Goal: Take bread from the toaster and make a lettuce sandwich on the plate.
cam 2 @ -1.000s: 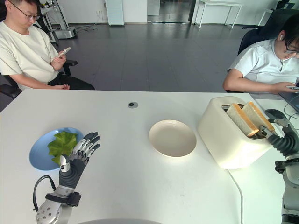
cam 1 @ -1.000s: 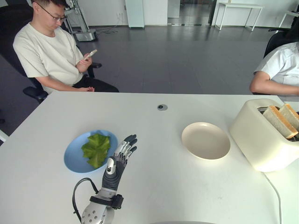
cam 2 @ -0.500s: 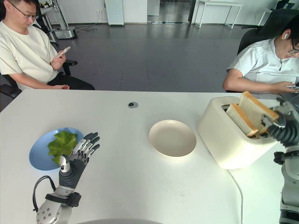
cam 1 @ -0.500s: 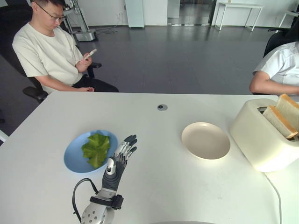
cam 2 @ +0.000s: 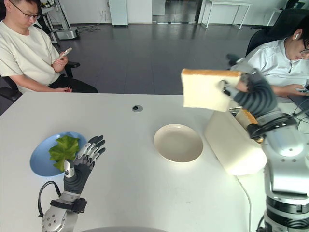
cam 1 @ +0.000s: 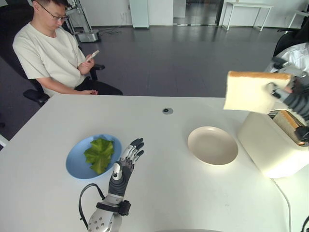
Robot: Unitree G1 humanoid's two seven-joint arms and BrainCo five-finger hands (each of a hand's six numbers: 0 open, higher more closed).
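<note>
- A second ago both slices sat in the toaster (cam 2: 231,143); now the right hand (cam 2: 251,94) has lifted one slice (cam 2: 205,90) clear, pinching its edge, high above the counter (cam 2: 145,193) between toaster and white plate (cam 2: 178,143).
- Next, I'd guess, it goes down onto that plate.
- The left hand (cam 2: 85,158) has barely stirred: fingers spread, holding nothing, just right of the blue plate (cam 2: 38,163).
- Count: two slices, the other (cam 1: 288,124) in its slot; two plates; one toaster; one heap of lettuce (cam 2: 63,150).
</note>
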